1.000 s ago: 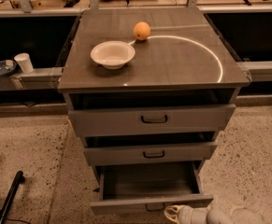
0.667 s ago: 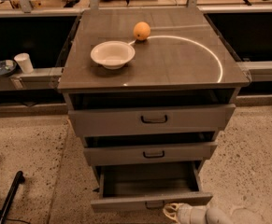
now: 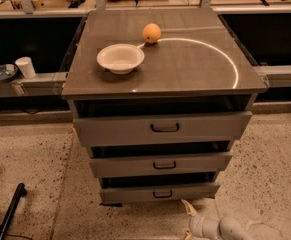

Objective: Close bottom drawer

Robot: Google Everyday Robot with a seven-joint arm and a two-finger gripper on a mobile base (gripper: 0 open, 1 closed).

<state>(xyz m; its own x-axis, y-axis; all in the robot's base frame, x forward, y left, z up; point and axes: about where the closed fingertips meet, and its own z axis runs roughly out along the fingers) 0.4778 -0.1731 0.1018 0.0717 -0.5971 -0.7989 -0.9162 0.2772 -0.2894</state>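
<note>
Bottom drawer (image 3: 160, 192), lowest in the cabinet (image 3: 163, 84), stands out only slightly, with a thin dark gap above its front. The gripper (image 3: 188, 220) hovers just before the cabinet's lower right corner, near that drawer front but apart from it, its fingers spread and empty.

- The gripper (image 3: 189, 218) sits low over the floor (image 3: 35, 174), just in front of the bottom drawer (image 3: 135, 194).
- Open floor lies left of the cabinet, except for a black bar (image 3: 10, 209).
- A bowl (image 3: 120, 58) and an orange (image 3: 151, 33) occupy the cabinet top (image 3: 200, 69)'s left side.
</note>
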